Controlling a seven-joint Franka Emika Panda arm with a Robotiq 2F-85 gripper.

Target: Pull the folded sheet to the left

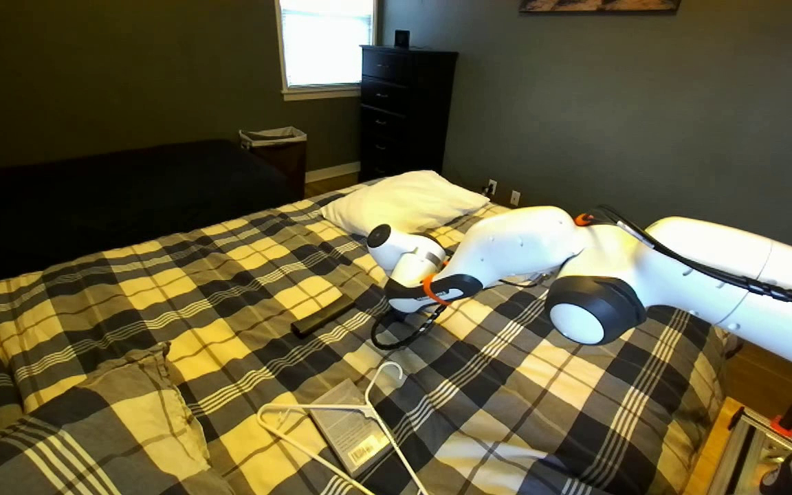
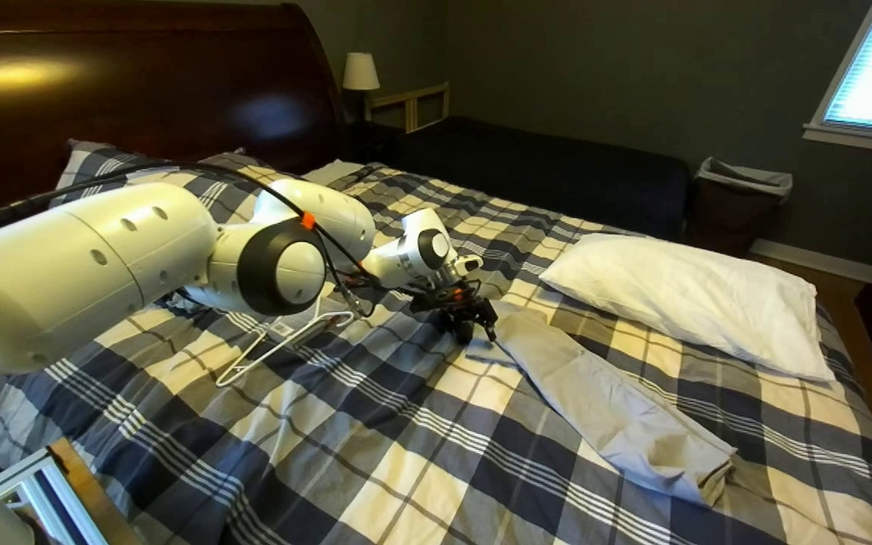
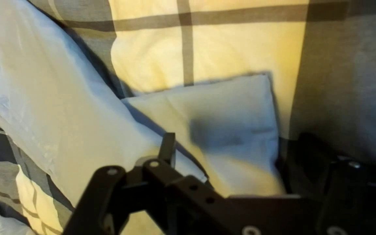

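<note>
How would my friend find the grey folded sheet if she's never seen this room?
Find the big checked bedcover, then the white pillow on it. Near that pillow, with one end by the black pincer, lies the folded sheet. It's long, low and plain grey, unlike the puffy pillow or patterned bedcover.

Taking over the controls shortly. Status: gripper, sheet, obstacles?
Gripper open, nothing gripped. Folded sheet on bed, one end at gripper. White hanger and box also there, possibly obstructing a leftward pull.
</note>
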